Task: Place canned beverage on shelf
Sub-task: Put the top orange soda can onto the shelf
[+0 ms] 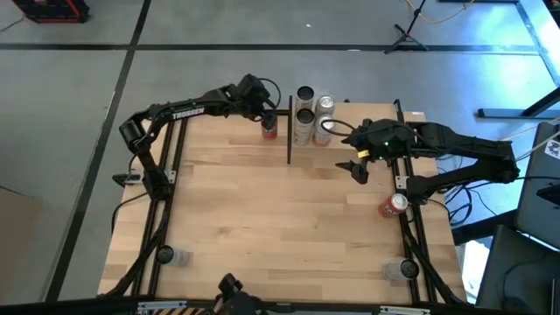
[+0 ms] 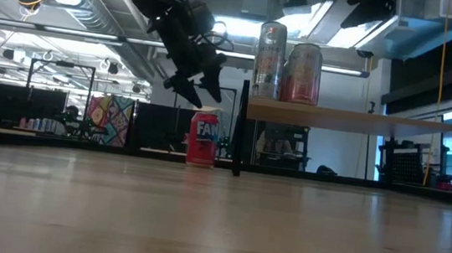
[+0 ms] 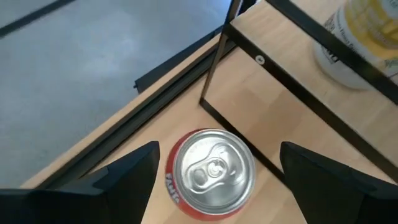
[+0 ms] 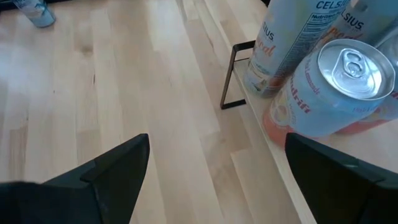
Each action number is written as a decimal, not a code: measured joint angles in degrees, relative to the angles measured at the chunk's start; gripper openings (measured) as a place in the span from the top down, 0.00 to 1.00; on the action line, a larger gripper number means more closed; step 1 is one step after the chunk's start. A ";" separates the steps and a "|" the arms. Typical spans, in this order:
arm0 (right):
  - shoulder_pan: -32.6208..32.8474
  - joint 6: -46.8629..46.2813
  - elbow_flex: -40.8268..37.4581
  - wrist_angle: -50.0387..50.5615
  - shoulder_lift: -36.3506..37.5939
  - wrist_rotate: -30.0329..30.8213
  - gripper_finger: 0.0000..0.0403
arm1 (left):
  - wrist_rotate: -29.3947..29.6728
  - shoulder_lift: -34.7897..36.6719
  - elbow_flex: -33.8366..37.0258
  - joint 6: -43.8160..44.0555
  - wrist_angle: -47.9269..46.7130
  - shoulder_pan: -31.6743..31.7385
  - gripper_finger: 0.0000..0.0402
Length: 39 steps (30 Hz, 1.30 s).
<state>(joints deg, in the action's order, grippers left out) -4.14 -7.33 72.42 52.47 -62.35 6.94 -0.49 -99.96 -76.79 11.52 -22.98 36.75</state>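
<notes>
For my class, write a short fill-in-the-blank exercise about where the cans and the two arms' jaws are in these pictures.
1. The red can stands on the table, ____ the shelf rather than on it.
2. The left gripper hangs directly ____ the red can.
3. The left gripper's jaws are ____.
4. A second red can stands on its ____ near the table's right edge.

Missing words: beside; above; open; base

"TROSSEN" on the left arm (image 1: pixel 188 112). "CELSIUS" on a tall pale can (image 4: pixel 280 46). "FAN", partial, on the red can (image 2: pixel 203 138).
</notes>
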 joint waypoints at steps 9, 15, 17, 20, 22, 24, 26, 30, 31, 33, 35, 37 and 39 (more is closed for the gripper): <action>0.00 -0.58 -0.01 -0.04 0.00 0.11 0.10 | 0.21 -1.16 0.00 -1.60 -0.27 -0.01 0.18; 0.00 -1.56 0.00 -0.06 0.00 0.13 0.10 | -0.20 -4.69 0.00 -1.57 -0.22 -0.09 0.18; 0.00 -1.80 0.00 -0.06 0.00 0.13 0.10 | -0.33 -5.45 0.00 -1.56 -0.37 -0.09 0.18; 0.00 -1.95 0.00 -0.06 0.00 0.13 0.10 | -0.27 -6.03 0.00 -1.63 -0.35 -0.13 0.18; 0.00 -1.97 0.00 -0.06 0.00 0.13 0.10 | -0.29 -6.38 0.00 -1.70 -0.07 -0.13 0.18; 0.00 -1.92 0.00 -0.06 0.00 0.13 0.10 | -0.09 -6.59 0.00 -2.26 -0.07 -0.13 0.18; 0.00 -1.90 0.00 -0.06 0.00 0.13 0.10 | 0.16 -6.71 -0.04 -2.99 -0.12 -0.15 0.20; 0.00 -1.44 0.00 -0.06 0.00 0.14 0.10 | 0.17 -6.71 -0.07 -3.13 -0.51 -0.16 0.29; 0.00 -1.44 0.00 -0.06 0.00 0.13 0.10 | 0.16 -6.71 -0.07 -3.13 -0.56 -0.28 0.31; 0.00 -1.43 0.00 -0.06 0.00 0.15 0.10 | -0.11 -6.41 -0.07 -3.80 -1.10 -0.41 0.34; 0.00 -1.42 0.00 -0.06 0.00 0.13 0.10 | -0.10 -5.47 -0.03 -4.62 -2.54 -0.92 0.34; 0.00 -2.41 0.00 -0.06 0.00 -0.04 0.10 | 0.11 -3.53 0.20 -4.98 -5.67 -1.65 0.34; 0.00 -3.18 0.00 -0.29 0.00 -0.45 0.10 | 0.18 -0.45 0.24 -6.00 -7.96 -2.64 0.34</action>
<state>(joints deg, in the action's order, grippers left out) -4.14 -10.52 72.42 52.18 -62.35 6.49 -0.31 -100.41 -76.55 5.53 -30.94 34.11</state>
